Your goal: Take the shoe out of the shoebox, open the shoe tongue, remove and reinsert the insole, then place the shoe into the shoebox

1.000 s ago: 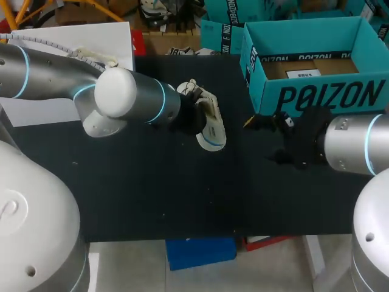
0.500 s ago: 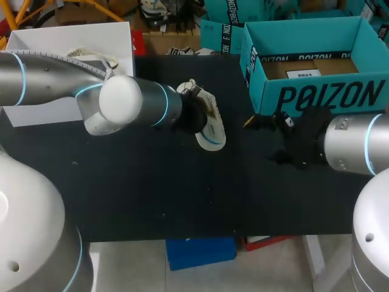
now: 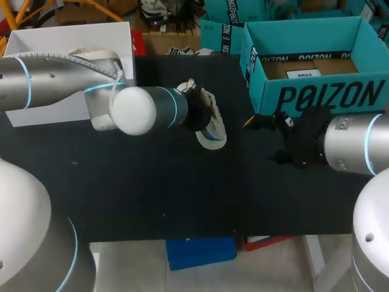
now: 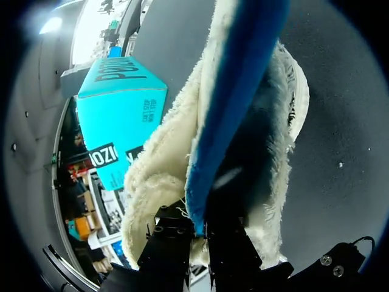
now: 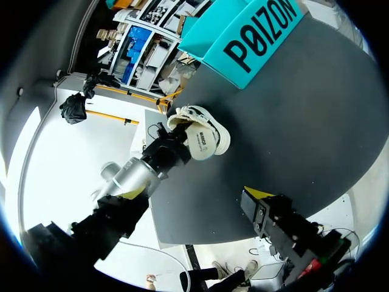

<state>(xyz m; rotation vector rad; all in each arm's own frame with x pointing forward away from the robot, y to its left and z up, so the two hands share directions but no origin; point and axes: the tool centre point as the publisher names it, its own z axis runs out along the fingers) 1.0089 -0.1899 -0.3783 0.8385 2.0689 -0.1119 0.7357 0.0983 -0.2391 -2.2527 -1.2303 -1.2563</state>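
large black block lettering on the open teal cardboard shoebox's point(image 3: 328, 94) front wall; small white label point(image 3: 302, 73) inside it, print unreadable.

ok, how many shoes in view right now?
1. The shoe is in the left gripper, left of the shoebox. None shows inside the shoebox, though its near wall hides some.

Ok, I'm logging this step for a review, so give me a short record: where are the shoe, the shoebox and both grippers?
shoe: out of the shoebox, at the middle of the table, held by the left arm
left gripper: shut on the shoe's edge
right gripper: in front of the shoebox, apart from the shoe
shoebox: open, at the table's far right, no shoe seen inside
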